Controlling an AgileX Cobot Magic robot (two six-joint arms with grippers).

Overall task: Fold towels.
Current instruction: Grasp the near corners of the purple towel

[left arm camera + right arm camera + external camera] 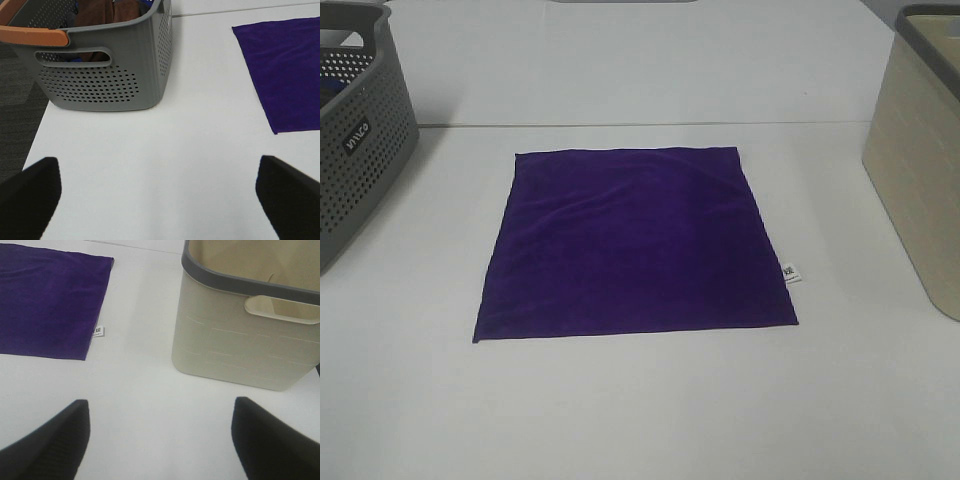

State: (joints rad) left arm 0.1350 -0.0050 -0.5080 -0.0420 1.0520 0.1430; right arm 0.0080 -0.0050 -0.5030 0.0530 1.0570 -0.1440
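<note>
A deep purple towel (632, 245) lies flat and unfolded in the middle of the white table (640, 410), with a small white tag (791, 271) on its right edge. It also shows in the left wrist view (285, 70) and the right wrist view (47, 302). Neither gripper shows in the exterior high view. My left gripper (155, 197) is open and empty above bare table to the left of the towel. My right gripper (160, 437) is open and empty above bare table to the right of the towel.
A grey perforated basket (355, 130) with cloths inside (107, 12) stands at the table's left edge. A beige bin (920, 170) with a dark rim stands at the right edge. A seam (640, 124) crosses the table behind the towel.
</note>
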